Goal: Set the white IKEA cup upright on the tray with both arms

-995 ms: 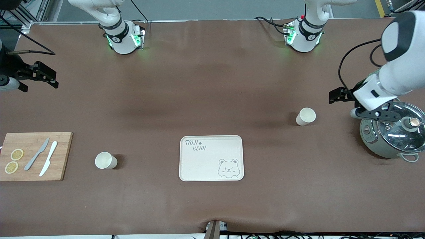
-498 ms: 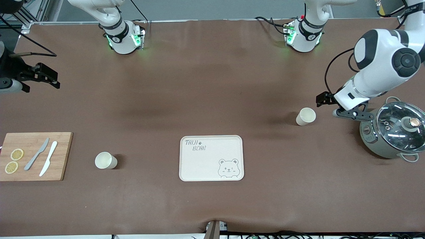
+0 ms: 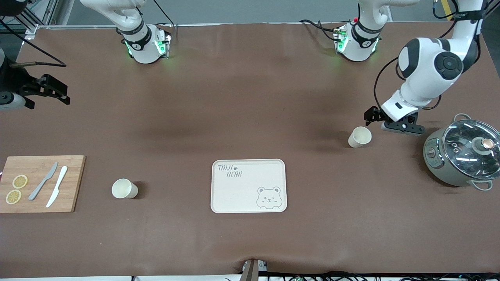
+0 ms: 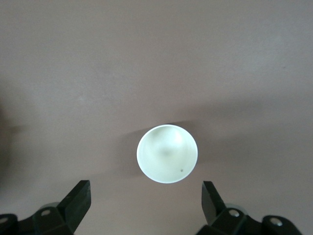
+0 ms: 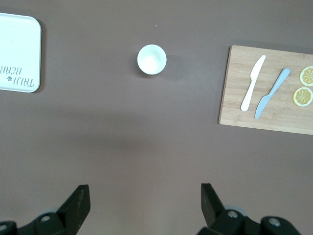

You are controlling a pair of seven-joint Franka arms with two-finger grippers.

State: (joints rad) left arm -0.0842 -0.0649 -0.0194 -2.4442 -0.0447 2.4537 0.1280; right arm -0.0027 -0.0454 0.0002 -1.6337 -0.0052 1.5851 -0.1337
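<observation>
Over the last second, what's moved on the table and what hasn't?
The left gripper swung away from over the pot toward the cup nearest the left arm, and now hangs open beside it, gripping nothing. The right gripper barely moved, open and waiting at its end of the table. Both cups, the tray, the cutting board and the pot stayed put.

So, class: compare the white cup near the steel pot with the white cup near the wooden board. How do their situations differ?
The white cup near the steel pot lies farther from the front camera than the cream tray; the white cup near the wooden board sits level with it. The left gripper hovers over the first, jaws open; the right gripper, also open, is well away from the second. Both stand upright, off the tray.
</observation>
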